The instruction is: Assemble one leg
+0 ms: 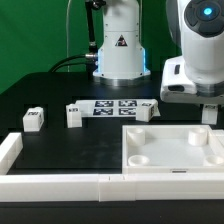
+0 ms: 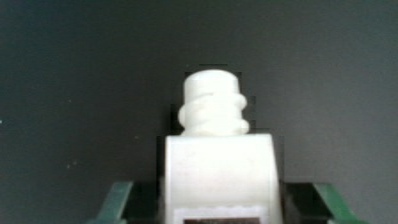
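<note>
My gripper (image 1: 208, 118) is at the exterior view's right, by the far right corner of the large white panel (image 1: 170, 150). In the wrist view a white leg (image 2: 222, 165) sits between my green fingers (image 2: 121, 200), its threaded stub (image 2: 215, 100) pointing away over dark table. The jaws are still closing on its body, and a tag shows at its near end. Three more legs stand on the table: one (image 1: 33, 118) at the left, one (image 1: 75, 115) beside it, one (image 1: 147, 110) near the middle.
The marker board (image 1: 115, 105) lies between the loose legs, in front of the robot base (image 1: 118, 55). A white rail (image 1: 55, 182) runs along the front edge and up the left side. The panel has round corner sockets (image 1: 140, 157).
</note>
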